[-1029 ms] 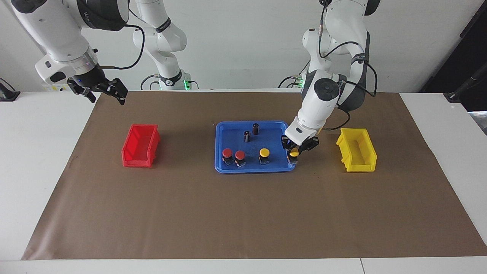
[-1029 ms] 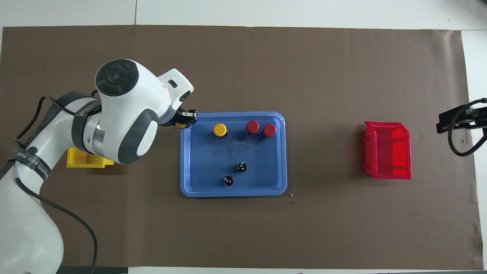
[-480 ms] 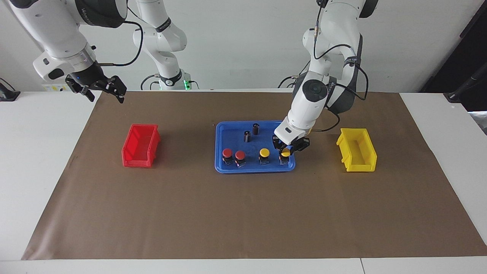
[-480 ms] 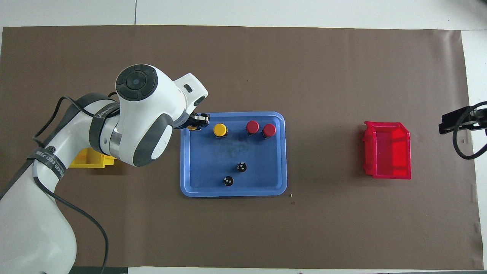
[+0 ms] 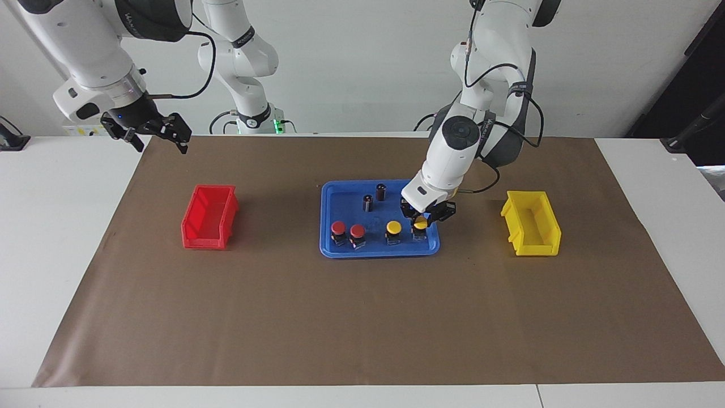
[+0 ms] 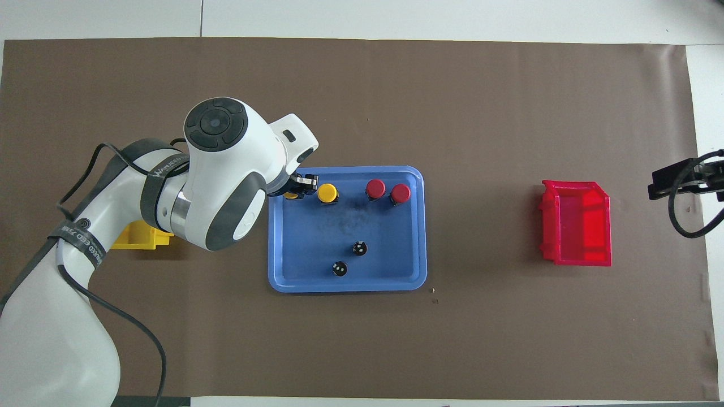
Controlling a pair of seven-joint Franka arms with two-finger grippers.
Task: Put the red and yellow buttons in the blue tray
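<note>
- Since the earlier frames, facing view: left gripper (image 5: 427, 215) has carried the second yellow button (image 5: 420, 224) from the rim of the blue tray (image 5: 345, 195) inward, and now sits right of frame centre, over the tray's corner toward the left arm's end. Its fingers are closed on the button's cap, and the black body appears at or just above the tray floor; contact cannot be confirmed.
- Facing view, tray contents: two red buttons (image 5: 338, 228) (image 5: 357, 230) and the first yellow button (image 5: 393, 227) stand in a row at the tray's lower edge; two dark cylinders (image 5: 368, 202) stand higher in frame, unchanged.
- Facing view, upper left: right gripper (image 5: 152, 129) waits with jaws spread wide and empty, having shifted only slightly. Red bin (image 5: 208, 217) and yellow bin (image 5: 531, 222) are unmoved.
- Overhead view: left gripper (image 6: 300, 185), left of centre, now overlaps the tray (image 6: 339, 226); a sliver of the held button (image 6: 291, 195) shows beside the free yellow button (image 6: 327, 193).
- Overhead view, right edge: right gripper (image 6: 681, 176) is partly visible.
- Judgement: this is the fourth and last button; release and withdrawal would complete the task.
</note>
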